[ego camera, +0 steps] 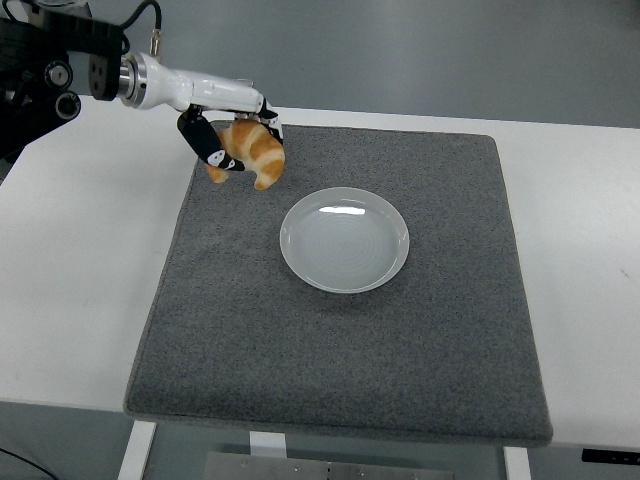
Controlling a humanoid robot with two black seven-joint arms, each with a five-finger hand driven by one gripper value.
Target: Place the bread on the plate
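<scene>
Head view: left hand [232,135], black fingers on a white shell, clamped around golden-brown crescent bread [252,153], held in the air at 10 o'clock over grey felt mat [400,350]. Round white glossy plate [344,239] sits empty mid-mat, at 4 o'clock from the bread. Judgement: carry toward 4 o'clock until centred over the plate, lower close, then open fingers; releasing high risks a roll off the rim. Right hand not visible.
</scene>
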